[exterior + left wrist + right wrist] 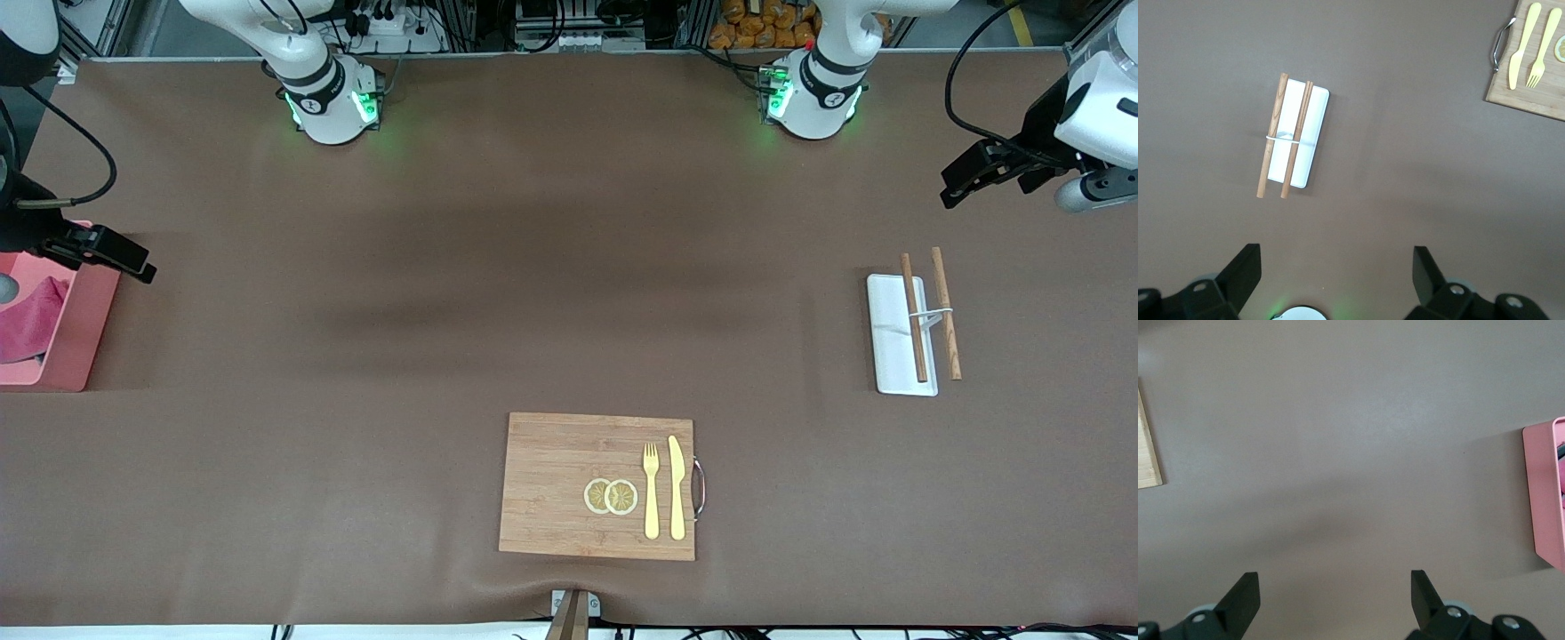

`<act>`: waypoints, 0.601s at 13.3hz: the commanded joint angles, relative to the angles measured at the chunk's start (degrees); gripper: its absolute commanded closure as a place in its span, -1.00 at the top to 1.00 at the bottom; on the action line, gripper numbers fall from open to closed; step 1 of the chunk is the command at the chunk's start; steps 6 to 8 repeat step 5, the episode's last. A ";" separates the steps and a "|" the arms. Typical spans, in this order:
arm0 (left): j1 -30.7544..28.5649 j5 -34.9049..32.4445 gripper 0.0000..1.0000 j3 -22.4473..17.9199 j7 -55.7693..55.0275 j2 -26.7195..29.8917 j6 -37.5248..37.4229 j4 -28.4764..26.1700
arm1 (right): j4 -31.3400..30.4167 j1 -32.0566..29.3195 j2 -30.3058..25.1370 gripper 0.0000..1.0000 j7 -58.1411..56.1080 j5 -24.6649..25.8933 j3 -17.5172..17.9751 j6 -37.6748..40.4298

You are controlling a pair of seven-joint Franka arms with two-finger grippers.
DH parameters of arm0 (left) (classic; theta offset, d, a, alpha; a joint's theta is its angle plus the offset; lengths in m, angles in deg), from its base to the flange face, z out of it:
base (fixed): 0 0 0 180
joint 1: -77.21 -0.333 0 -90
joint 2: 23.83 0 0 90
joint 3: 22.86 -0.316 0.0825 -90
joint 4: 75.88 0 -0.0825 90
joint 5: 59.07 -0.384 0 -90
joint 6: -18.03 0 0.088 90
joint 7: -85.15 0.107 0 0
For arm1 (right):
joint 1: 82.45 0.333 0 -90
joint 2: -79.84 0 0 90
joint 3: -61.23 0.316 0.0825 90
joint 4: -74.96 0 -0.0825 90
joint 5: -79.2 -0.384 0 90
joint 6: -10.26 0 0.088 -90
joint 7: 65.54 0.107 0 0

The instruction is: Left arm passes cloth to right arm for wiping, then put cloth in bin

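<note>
The magenta-pink cloth lies crumpled inside the salmon-pink bin, which stands at the right arm's end of the table. A sliver of the cloth and the bin's wall show at the edge of the right wrist view. My right gripper is open and empty, up over bare table beside the bin. My left gripper is open and empty, up over bare table at the left arm's end, near the white rack.
A white rack with two wooden bars lies toward the left arm's end. A wooden cutting board with a yellow fork, a knife and lemon slices lies near the front camera's edge of the table.
</note>
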 commanded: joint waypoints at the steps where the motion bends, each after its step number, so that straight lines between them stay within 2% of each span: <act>1: 0.30 -1.30 1.00 0.00 3.24 -0.48 -0.51 1.02 | -1.36 0.22 -1.27 1.00 1.03 0.96 0.04 -0.51; 8: 0.22 -1.30 1.00 -0.09 5.00 -0.57 -0.51 0.93 | -1.45 0.22 -1.27 1.00 1.12 1.04 0.04 -0.51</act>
